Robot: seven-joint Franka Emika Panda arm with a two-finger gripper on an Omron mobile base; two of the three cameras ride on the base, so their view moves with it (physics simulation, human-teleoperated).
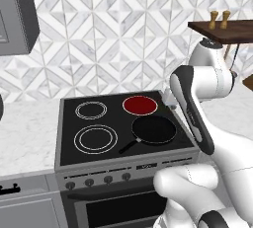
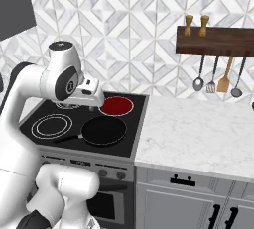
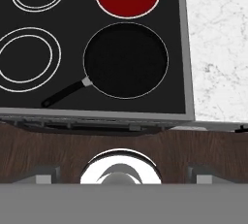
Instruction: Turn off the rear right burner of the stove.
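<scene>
Glowing solid red at the back right of the stove (image 1: 123,123), the rear right burner (image 1: 140,104), lit, no mistaking it. Sitting directly in front of it on the front right zone, a round black frying pan (image 1: 154,129), handle angled toward the front and to the left. On the left half of the black glass, two white ring outlines: a smaller one at the rear (image 1: 91,109), a larger double ring at the front (image 1: 95,139). Along the grey front panel, a row of small dark knobs (image 1: 98,180), untouched by anything. Raised high above the cooktop's right side, the white arm, elbow bent, wrist over the right edge of the glass. Looking straight down from the hand camera: red disc at top, pan beneath it, pale marble bench (image 3: 218,48) off to the right, wooden floor below the stove's front edge. Claw (image 2: 94,105) tucked under the wrist in the right base view; cannot tell whether fingers apart or together. On the wall to the right, a dark wooden shelf (image 2: 216,42) with two small shakers on top and utensils hanging below.
</scene>
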